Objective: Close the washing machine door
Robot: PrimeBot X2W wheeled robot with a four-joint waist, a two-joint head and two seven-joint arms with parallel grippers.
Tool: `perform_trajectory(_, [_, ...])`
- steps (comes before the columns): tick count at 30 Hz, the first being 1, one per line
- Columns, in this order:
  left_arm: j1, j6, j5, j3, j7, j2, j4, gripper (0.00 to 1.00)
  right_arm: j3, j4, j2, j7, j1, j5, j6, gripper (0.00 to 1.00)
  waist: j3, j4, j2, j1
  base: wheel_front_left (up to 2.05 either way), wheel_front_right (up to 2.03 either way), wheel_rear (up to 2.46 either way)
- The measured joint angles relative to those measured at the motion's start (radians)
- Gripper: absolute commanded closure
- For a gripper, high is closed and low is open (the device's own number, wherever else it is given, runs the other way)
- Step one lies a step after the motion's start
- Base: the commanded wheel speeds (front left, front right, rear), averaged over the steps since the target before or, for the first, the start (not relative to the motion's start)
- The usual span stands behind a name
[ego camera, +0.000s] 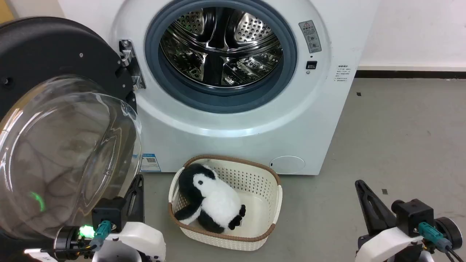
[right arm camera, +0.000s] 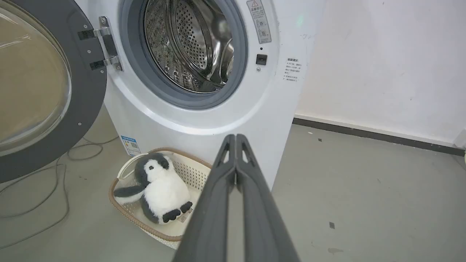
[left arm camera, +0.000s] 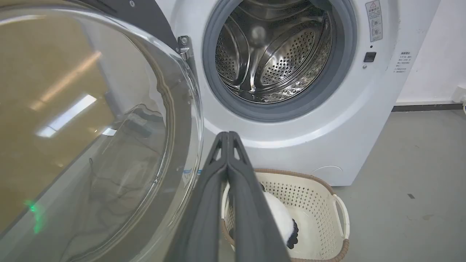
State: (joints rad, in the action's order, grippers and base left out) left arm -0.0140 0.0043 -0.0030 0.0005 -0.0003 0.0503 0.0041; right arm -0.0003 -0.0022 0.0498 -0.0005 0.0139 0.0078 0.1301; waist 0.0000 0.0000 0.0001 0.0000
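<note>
The white washing machine (ego camera: 233, 131) stands ahead with its steel drum (ego camera: 222, 45) exposed inside a grey-blue rubber ring. The washing machine door (ego camera: 65, 145) hangs wide open at the left on a metal hinge (ego camera: 131, 63), its glass bowl bulging toward me. My left gripper (ego camera: 138, 180) is shut and empty, its fingers just right of the glass bowl's lower edge. In the left wrist view the left gripper (left arm camera: 227, 134) points at the machine's front beside the door (left arm camera: 91, 127). My right gripper (ego camera: 360, 183) is shut and empty, low at the right over the floor.
A cream basket (ego camera: 269, 182) with a brown rim sits on the floor before the machine, holding a black-and-white plush penguin (ego camera: 211, 198). Cables (right arm camera: 54, 174) trail on the floor under the door. Grey floor (ego camera: 400, 138) stretches to the right, up to a white wall (right arm camera: 382, 62).
</note>
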Motion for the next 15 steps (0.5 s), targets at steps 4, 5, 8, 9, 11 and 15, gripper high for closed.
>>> perform_trajectory(4, [0.0, 0.0, 0.0, 0.0, 0.0, 0.0, 0.0, 1.0, 0.0, 0.0, 0.0, 0.0, 0.0, 0.0, 0.0, 1.0, 0.0, 0.0, 0.0, 0.0, 0.0, 0.0, 0.0])
perform_trajectory(5, [0.0, 0.0, 0.0, 0.0, 0.0, 0.0, 0.0, 1.0, 0.0, 0.0, 0.0, 0.0, 0.0, 0.0, 0.0, 1.0, 0.0, 0.0, -0.0001, 0.0, 0.0, 0.0, 0.0])
perform_trajectory(8, [0.0, 0.0, 0.0, 0.0, 0.0, 0.0, 0.0, 1.0, 0.0, 0.0, 0.0, 0.0, 0.0, 0.0, 0.0, 1.0, 0.0, 0.0, 0.0, 0.0, 0.0, 0.0, 0.0])
perform_trajectory(9, [0.0, 0.0, 0.0, 0.0, 0.0, 0.0, 0.0, 1.0, 0.0, 0.0, 0.0, 0.0, 0.0, 0.0, 0.0, 1.0, 0.0, 0.0, 0.0, 0.0, 0.0, 0.0, 0.0])
perform_trajectory(11, [0.0, 0.0, 0.0, 0.0, 0.0, 0.0, 0.0, 1.0, 0.0, 0.0, 0.0, 0.0, 0.0, 0.0, 0.0, 1.0, 0.0, 0.0, 0.0, 0.0, 0.0, 0.0, 0.0])
perform_trajectory(15, [0.0, 0.0, 0.0, 0.0, 0.0, 0.0, 0.0, 1.0, 0.0, 0.0, 0.0, 0.0, 0.0, 0.0, 0.0, 1.0, 0.0, 0.0, -0.0001, 0.0, 0.0, 0.0, 0.0])
